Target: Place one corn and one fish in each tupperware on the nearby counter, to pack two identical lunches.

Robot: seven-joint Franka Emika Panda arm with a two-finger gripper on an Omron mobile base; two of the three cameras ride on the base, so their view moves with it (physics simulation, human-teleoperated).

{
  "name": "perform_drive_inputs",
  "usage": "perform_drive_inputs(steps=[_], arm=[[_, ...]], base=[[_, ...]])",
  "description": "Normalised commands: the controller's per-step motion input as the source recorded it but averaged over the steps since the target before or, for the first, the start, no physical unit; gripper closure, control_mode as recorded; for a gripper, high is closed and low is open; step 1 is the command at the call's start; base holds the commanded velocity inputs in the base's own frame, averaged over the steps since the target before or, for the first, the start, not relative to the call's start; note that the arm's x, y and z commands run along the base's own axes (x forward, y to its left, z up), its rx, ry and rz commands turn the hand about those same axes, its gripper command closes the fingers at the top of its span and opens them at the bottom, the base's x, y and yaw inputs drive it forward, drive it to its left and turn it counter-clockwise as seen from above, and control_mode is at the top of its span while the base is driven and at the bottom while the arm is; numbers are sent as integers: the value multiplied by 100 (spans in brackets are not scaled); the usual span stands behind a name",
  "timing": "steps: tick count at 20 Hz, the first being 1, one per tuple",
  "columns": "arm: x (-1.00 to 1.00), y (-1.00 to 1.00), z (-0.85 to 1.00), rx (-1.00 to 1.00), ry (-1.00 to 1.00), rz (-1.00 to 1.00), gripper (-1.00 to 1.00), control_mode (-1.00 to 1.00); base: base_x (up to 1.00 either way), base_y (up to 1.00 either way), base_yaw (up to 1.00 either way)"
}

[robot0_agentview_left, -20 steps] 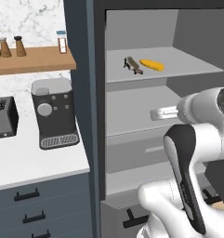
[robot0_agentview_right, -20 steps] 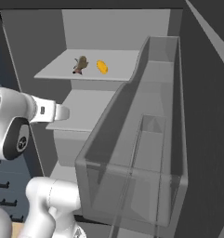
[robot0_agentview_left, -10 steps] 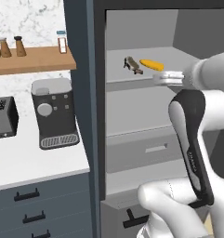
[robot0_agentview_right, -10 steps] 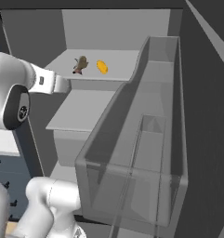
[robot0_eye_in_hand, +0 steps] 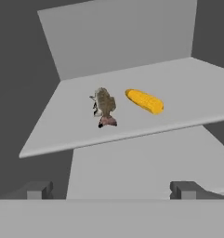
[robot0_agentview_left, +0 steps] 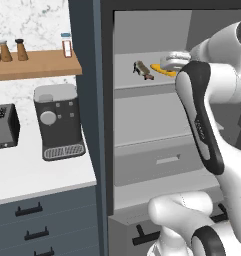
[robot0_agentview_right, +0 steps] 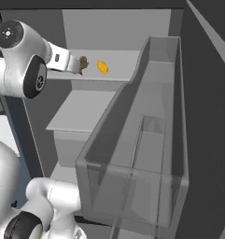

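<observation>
My arm (robot0_agentview_left: pixel 202 125) rises in front of the open fridge; a fish (robot0_agentview_left: pixel 142 70) and a corn (robot0_agentview_left: pixel 159 69) lie side by side on its upper shelf (robot0_agentview_left: pixel 137 85). A coffee machine (robot0_agentview_left: pixel 58 122) stands on the counter (robot0_agentview_left: pixel 37 175).

Arm body: glossy white rounded shells throughout, smooth tube-like links with bulbous joint housings. Dark charcoal to black insets at the joints. One long black tapered panel runs down the forearm link in the left base view, with small pale lettering on it, too small to read. Round black end caps with a grey ring on the shoulder housings in the right base view. Wrist section white, with a small dark mark. Gripper (robot0_eye_in_hand: pixel 111 189) fingertips are small, blocky, dark grey.
</observation>
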Motion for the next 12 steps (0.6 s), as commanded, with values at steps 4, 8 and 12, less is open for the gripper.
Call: perform_drive_inputs(steps=[4,8,12], arm=[[68,0,-34,0,0,0,-100,-100],[48,2,-36,0,0,0,-100,-100],[49,8,0,-1,2,0,-100,-100]], base=[[0,0,0],[0,0,0],[0,0,0]])
